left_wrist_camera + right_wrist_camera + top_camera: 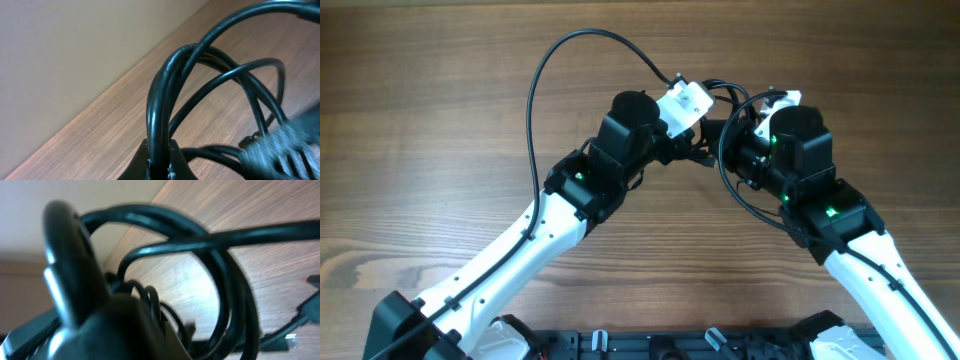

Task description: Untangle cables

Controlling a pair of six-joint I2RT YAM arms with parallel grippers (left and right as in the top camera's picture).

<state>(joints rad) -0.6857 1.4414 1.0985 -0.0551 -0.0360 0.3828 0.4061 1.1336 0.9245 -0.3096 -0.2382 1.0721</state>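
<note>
In the upper middle of the overhead frame, over the wooden surface (440, 80), the black cables (706, 150) loop in a tangle where both arms meet, the left fingers (137, 169) clamped on a strand, the right fingers (120, 330) closed together among the loops.

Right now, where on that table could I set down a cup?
Bare table lies left of the left arm, along the far edge, and right of the right arm. The middle is crowded, where both arms meet at the cables.

Overhead straight down; both wrist views close on cables (153, 111).
</note>
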